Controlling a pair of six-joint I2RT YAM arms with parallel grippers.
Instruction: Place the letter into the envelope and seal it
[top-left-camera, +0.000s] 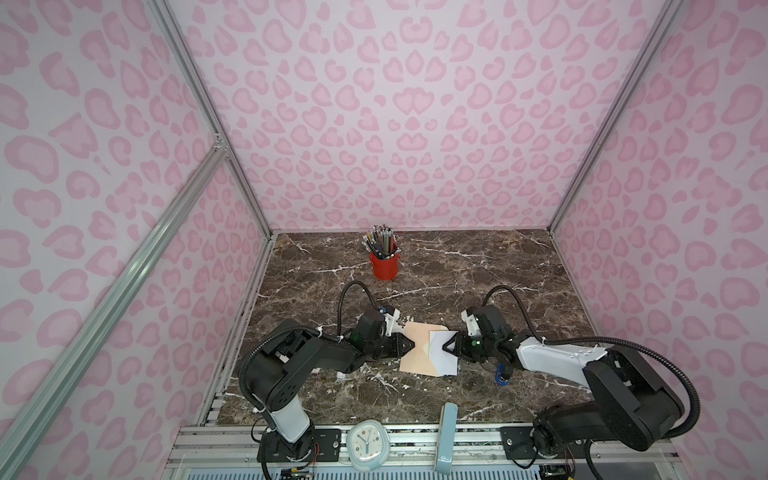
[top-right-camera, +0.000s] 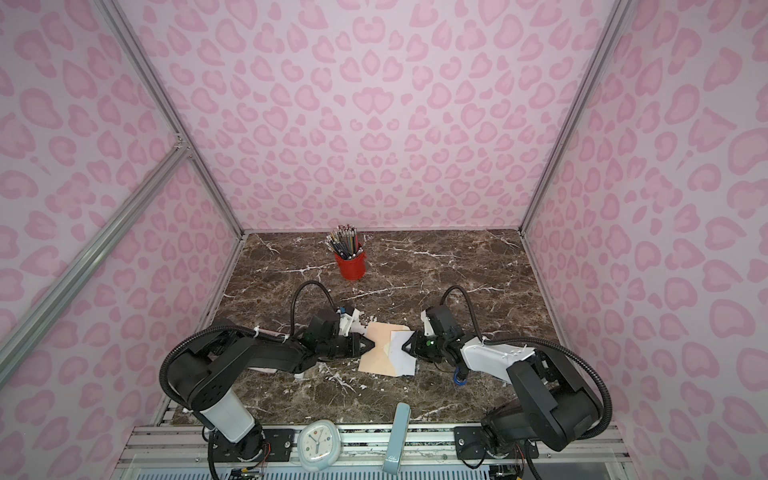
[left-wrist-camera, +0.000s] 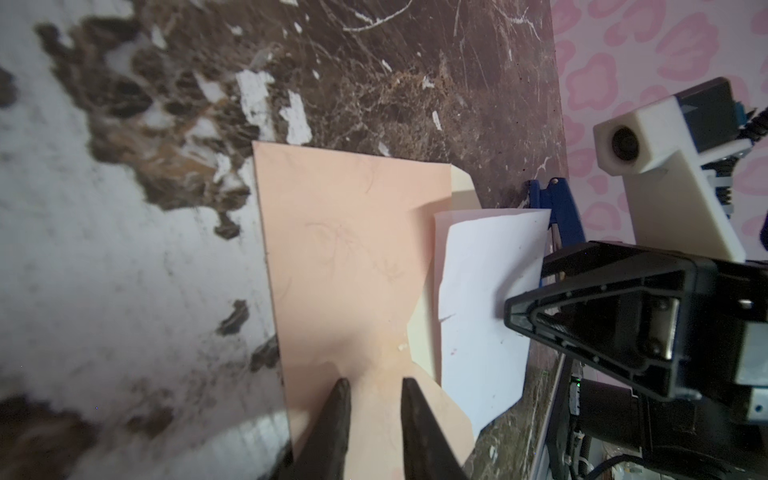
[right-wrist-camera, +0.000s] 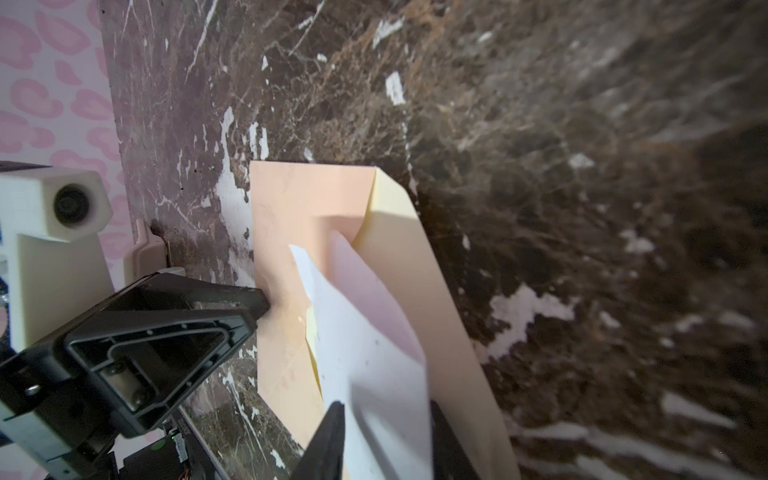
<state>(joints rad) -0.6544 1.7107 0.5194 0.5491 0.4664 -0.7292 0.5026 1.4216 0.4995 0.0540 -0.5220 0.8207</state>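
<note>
Envelope (top-left-camera: 417, 362) flat on the marble table (top-left-camera: 498, 270), cream flap (right-wrist-camera: 409, 257) turned toward the right gripper (right-wrist-camera: 386, 407). Red pencil cup (top-left-camera: 384, 266) stands well beyond the envelope. Letter (top-left-camera: 444, 365) lies across the envelope's flap side, leading corner over the peach face, most of the sheet lying over the envelope and its open flap. You can't tell here whether that corner is inside the pocket or riding on top.

Left gripper (left-wrist-camera: 376, 388): jaws part-way spread, tips bearing on the envelope's edge opposite the flap. That looks like a pin, not a pinch. Right gripper: jaws apart around the letter's outer edge, no bite showing.

Handling, as judged: the letter is light, limp and bowed, and pushed from its outer end it will likely buckle. Take it mid-edge, close to the envelope's mouth, and feed in short strokes. The envelope is thin and probably slides on polished marble, so pin it while you feed.
</note>
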